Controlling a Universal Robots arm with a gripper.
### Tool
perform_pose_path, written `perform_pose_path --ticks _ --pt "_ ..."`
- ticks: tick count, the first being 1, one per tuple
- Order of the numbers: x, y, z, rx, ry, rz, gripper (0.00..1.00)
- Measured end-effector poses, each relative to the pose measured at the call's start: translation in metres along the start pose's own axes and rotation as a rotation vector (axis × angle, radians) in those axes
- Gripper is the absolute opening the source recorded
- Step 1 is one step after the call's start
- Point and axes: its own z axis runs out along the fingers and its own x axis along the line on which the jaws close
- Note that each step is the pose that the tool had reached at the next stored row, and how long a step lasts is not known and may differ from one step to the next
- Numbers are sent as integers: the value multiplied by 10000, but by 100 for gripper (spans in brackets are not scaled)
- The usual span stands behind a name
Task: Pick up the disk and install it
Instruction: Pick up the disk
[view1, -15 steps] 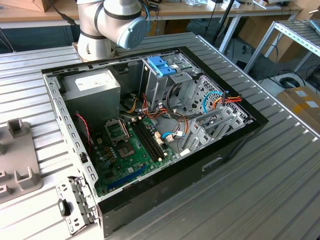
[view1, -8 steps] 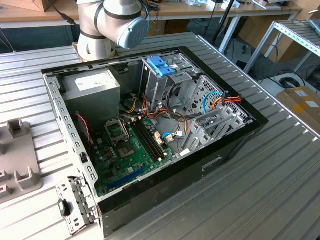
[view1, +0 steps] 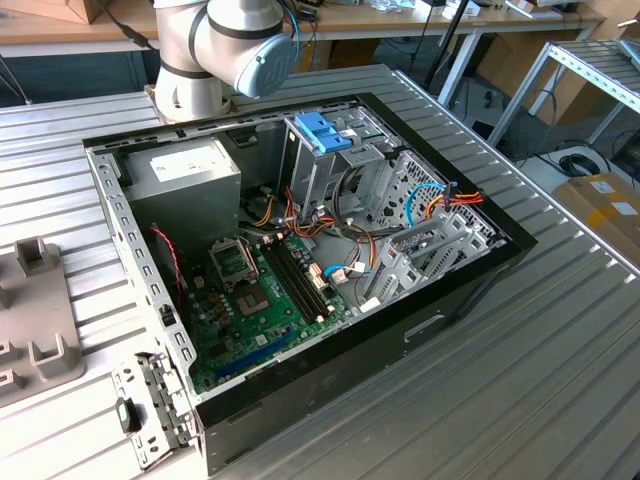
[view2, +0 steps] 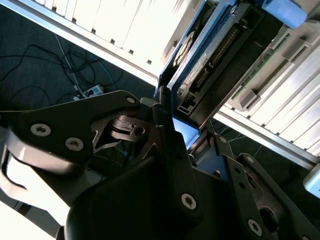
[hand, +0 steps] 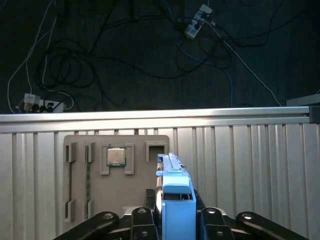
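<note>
The disk (hand: 176, 197) stands on edge between my gripper's black fingers (hand: 142, 218), its blue carrier frame facing the camera in the first wrist view. In the second wrist view the disk (view2: 209, 59) shows its silver side and connector edge, and my gripper (view2: 176, 131) is shut on it. The disk hangs above the ribbed metal table, over a grey fixture plate (hand: 80, 190) that holds a processor chip (hand: 116, 156). In the exterior view the open computer case (view1: 440, 300) lies on the table, with its metal drive cage (view1: 345, 170) at the back.
Inside the case are a grey power-supply box (view1: 190, 172), a green motherboard (view1: 262, 292), loose coloured cables (view1: 440, 200) and a blue handle (view1: 322, 132) on the cage. The arm's base (view1: 215, 50) stands behind the case. A grey fixture (view1: 30, 320) lies at the exterior view's left.
</note>
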Motion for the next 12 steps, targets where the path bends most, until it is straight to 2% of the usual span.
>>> perform_pose_path --ticks 10,11,12 --pt "-5 4 -74 1 0 0 37" --pt "-7 6 -112 1 -1 -1 37" --pt "-11 10 -177 1 0 0 37"
